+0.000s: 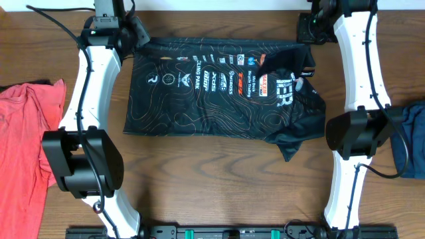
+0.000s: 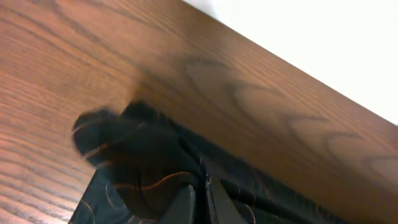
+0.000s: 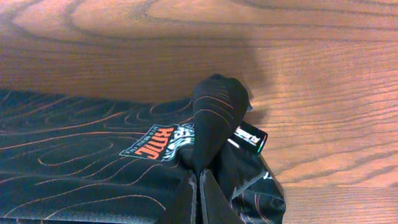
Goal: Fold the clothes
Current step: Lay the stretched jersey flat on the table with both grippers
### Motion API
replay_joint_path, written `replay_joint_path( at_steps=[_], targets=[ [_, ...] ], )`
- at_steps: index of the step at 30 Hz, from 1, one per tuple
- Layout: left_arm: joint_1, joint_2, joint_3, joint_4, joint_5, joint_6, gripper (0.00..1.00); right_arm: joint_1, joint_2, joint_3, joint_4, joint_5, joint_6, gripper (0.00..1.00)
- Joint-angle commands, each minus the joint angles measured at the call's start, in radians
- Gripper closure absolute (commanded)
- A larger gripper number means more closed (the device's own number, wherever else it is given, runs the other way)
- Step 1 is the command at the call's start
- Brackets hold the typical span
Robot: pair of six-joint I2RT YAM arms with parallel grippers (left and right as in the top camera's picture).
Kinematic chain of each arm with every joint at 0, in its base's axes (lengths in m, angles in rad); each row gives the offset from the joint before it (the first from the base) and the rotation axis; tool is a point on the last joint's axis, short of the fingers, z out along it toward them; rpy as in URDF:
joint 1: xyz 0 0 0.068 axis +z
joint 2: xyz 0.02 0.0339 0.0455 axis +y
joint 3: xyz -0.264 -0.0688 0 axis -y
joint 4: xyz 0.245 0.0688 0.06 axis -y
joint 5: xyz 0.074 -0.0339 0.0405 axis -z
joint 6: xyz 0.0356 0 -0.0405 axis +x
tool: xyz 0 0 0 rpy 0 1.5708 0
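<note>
- Wood-grain surface [image 1: 219,186] is filling the overhead view. The black jersey [image 1: 212,99] is lying across the upper middle of it, spread mostly flat. Its orange contour lines and white lettering are facing up, and its right end is rumpling and folding over itself.
- A red garment [image 1: 26,133] is lying at the left edge of the frame and a blue garment [image 1: 412,139] at the right edge, both apart from the jersey.
- The left arm [image 1: 89,93] is reaching to the jersey's upper left corner, and the right arm [image 1: 358,66] to its upper right corner.
- Left wrist view: the left hand [image 2: 202,190] is sitting at the bottom centre with its fingers pressed together, pinching the jersey's black fabric. A bunched corner of cloth is bulging toward the left of the frame over the wood.
- Right wrist view: the right hand [image 3: 198,180] is gripping the jersey at the bottom centre, fingers pressed together on the cloth. Fabric is rising in a hump just above them. A small black label [image 3: 250,138] is sticking out to the right, and an orange and white logo [image 3: 155,146] is showing to the left.
</note>
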Motion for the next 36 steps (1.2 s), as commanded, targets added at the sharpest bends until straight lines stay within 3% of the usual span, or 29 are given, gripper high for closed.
replay_joint_path(
  at_steps=[1, 11, 18, 26, 36],
  targets=[
    [0.020, 0.004, -0.025, 0.014, -0.093, 0.022, 0.94, -0.036, 0.000, 0.003, -0.003, 0.058, -0.030, 0.98],
    [0.022, 0.043, -0.032, 0.194, -0.094, 0.077, 0.94, -0.086, 0.032, -0.003, 0.173, 0.063, -0.037, 0.99],
    [0.022, 0.081, -0.032, 0.286, -0.094, 0.077, 0.94, -0.113, 0.042, -0.006, 0.175, 0.057, -0.030, 0.99],
    [0.022, 0.180, -0.032, 0.262, -0.093, 0.076, 0.94, -0.104, 0.087, -0.066, 0.159, 0.025, -0.030, 0.99],
    [0.022, 0.224, -0.032, 0.159, -0.093, 0.076, 0.94, -0.056, 0.126, -0.275, 0.163, -0.003, -0.010, 0.99]
  ],
)
